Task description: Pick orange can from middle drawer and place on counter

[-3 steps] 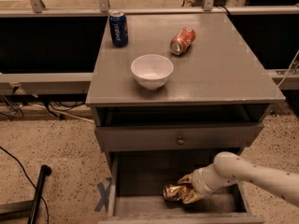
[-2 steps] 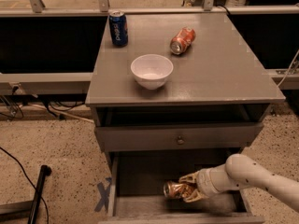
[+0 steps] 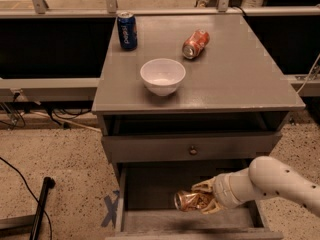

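Note:
The orange can [image 3: 190, 201], golden-orange and brown with a silver end facing left, lies on its side in my gripper [image 3: 204, 199], which is shut on it. The can hangs a little above the flat grey bottom of the open drawer [image 3: 145, 189], over its front middle. My white arm [image 3: 272, 181] comes in from the lower right. The grey counter [image 3: 235, 74] is above, on top of the cabinet.
On the counter stand a white bowl [image 3: 162, 76] near the front left, a blue can [image 3: 127, 30] upright at the back left, and a red-orange can [image 3: 195, 43] lying on its side. A closed drawer front with a round knob [image 3: 192, 150] sits above the open drawer.
My gripper has lifted the orange can slightly off the drawer bottom and the arm has risen a little; the can stays gripped.

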Controlling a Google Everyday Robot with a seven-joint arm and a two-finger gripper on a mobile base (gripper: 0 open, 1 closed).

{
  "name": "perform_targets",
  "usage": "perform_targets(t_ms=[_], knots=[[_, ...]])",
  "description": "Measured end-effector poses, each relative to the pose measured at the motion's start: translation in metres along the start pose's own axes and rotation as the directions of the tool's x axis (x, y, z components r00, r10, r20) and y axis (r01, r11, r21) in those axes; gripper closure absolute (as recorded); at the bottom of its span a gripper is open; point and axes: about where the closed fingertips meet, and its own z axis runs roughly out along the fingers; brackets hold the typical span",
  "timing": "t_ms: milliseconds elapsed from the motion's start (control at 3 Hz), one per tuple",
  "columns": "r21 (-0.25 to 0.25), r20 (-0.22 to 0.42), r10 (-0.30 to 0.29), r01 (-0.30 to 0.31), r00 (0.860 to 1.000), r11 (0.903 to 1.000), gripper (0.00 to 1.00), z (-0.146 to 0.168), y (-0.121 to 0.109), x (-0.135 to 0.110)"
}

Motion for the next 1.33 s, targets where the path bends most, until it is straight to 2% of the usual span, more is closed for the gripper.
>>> perform_targets(t_ms=[333, 667, 1000, 1333], knots=[[-0.080, -0.082, -0.092, 0.086, 0.992, 0.9931, 1.00, -0.052, -0.026, -0.028], [-0.123, -0.072, -0.138, 0.129, 0.988, 0.9840, 1.00, -0.103, -0.037, -0.038], [-0.131, -0.068, -0.137, 0.127, 0.988, 0.9832, 1.00, -0.103, -0.035, -0.039], [-0.105, -0.054, -0.142, 0.136, 0.988, 0.9852, 1.00, -0.111, -0.040, -0.041]])
